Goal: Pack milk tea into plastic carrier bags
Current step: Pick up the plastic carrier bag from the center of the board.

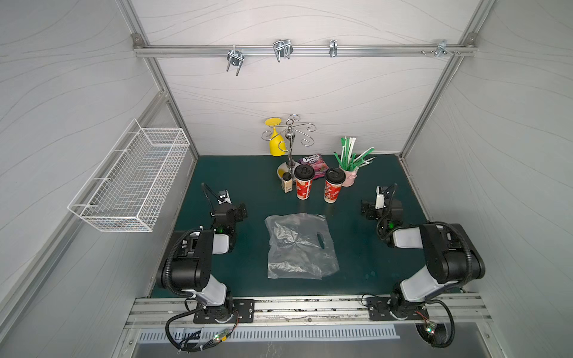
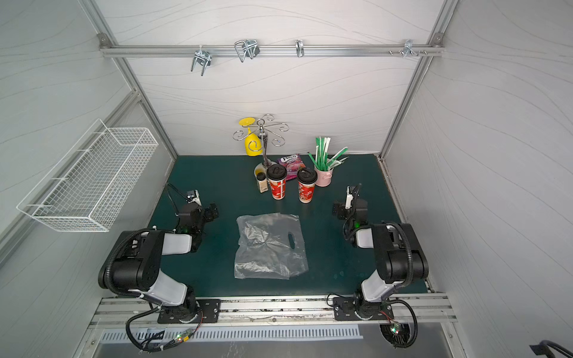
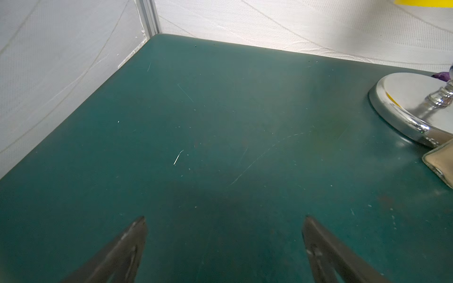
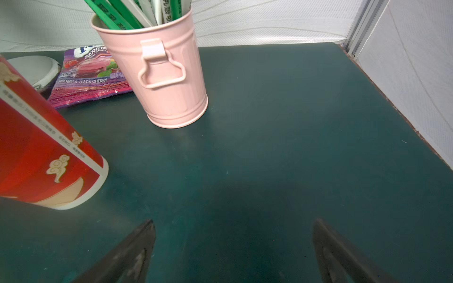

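The left hand and the right hand both have their two fingers far apart, and both hold nothing.

The left hand hangs low over the green counter, and only bare counter shows between its fingers. In front of it, off toward the right hand, sit the shiny round foot of a metal stand and a corner of a small beige bottle.

The right cup is red with gold cloud shapes. It stands near the right hand, in front of it and off toward the left hand, not touching it. Farther from the hand stands a pink bucket full of green and white straws. A purple snack packet lies flat just beside the bucket.

In both top views the right cup and the left cup stand up straight, side by side, with black lids on. They sit between the two hands and a bit farther out than them. The bottle stands just beside the left cup, on the left hand's side.

The clear bag lies flat on the counter between the two hands, closer to the arms' feet than the hands are. Its handle hole is on the edge that faces the right hand. Both cups stand apart from the bag, and no hand touches it
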You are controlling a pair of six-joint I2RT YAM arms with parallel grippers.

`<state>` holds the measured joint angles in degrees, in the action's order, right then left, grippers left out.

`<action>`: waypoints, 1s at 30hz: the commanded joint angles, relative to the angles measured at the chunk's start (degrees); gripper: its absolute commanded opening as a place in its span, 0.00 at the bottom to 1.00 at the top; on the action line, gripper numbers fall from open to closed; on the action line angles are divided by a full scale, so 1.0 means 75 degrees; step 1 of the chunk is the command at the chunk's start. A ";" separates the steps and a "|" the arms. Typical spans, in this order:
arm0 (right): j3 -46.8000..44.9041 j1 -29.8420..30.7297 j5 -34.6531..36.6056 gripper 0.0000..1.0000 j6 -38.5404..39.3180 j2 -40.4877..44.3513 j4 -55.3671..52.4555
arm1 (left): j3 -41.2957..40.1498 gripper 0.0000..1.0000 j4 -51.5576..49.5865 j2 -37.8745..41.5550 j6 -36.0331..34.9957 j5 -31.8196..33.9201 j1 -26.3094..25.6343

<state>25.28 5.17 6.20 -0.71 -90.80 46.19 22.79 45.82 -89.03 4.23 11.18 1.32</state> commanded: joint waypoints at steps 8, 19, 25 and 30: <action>-0.0044 0.0025 -0.0040 0.99 0.0005 0.0062 0.0104 | 0.0127 0.99 0.0406 0.0015 -0.0094 0.0081 -0.0036; -0.0036 0.0026 -0.0024 0.99 0.0012 0.0069 0.0098 | 0.0137 0.99 0.0409 0.0012 -0.0094 0.0087 -0.0036; -0.0039 0.0025 -0.0024 0.99 0.0007 0.0068 0.0088 | 0.0129 0.99 0.0406 0.0012 -0.0091 0.0081 -0.0036; -0.0065 0.0026 -0.0019 0.99 -0.0011 0.0099 0.0160 | 0.0226 0.99 0.0209 0.0216 -0.0095 0.0395 -0.0123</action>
<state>25.28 5.17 6.17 -0.67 -90.80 46.22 22.79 45.63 -88.86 4.21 11.75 1.21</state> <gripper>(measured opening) 0.992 0.989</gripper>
